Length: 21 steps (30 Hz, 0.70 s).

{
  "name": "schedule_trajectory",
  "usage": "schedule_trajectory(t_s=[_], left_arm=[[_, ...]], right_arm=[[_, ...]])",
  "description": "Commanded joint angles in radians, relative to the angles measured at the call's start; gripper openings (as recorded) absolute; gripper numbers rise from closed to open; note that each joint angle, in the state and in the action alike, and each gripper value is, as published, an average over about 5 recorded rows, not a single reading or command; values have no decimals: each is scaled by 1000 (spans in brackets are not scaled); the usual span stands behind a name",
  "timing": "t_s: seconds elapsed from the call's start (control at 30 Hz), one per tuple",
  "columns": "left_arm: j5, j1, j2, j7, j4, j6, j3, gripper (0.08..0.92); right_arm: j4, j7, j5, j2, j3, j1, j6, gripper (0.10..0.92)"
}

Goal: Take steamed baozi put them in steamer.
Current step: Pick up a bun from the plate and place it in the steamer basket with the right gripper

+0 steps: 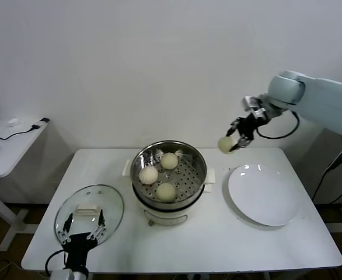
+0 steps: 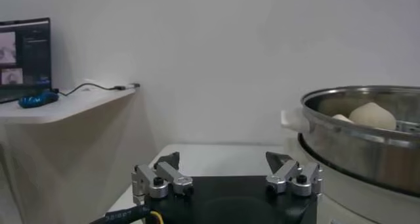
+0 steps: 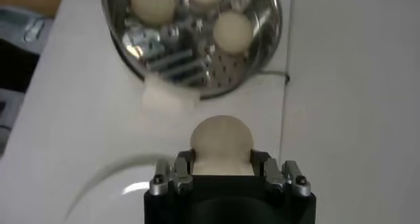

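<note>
We saw the right end effector (image 1: 231, 143) clamped on one steamed baozi (image 1: 225, 144), raised in the air to the right of the steamer (image 1: 169, 175) and behind the white plate (image 1: 263, 194). Three more baozi (image 1: 166, 191) lay inside the steamer's perforated basket. The left end effector (image 1: 82, 229) hung with fingers spread wide over the glass lid (image 1: 89, 211), left of the steamer on the tabletop (image 1: 217, 245).

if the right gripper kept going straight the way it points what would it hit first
Probably the table between the steamer and the plate. The right gripper, shut on a baozi, aims down beside the steamer's rim, not into it. Depth is unclear.
</note>
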Motion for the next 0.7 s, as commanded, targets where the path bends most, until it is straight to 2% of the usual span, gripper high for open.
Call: schedule_trajectory(t_s=[0.03,0.33,0.7], left_arm=[[0,-1,1,0,0,0,1,823],[-1,-1,1,-1,3,-1,-2,823],[-2,0,3,-1,5,-1,-4,823]], right_arm=[[146,114,191,146,-81,39,-131,585],[100,208,161,197,-62,-78,-179,585],[56,229,105,233,-46,-161,-192,585]])
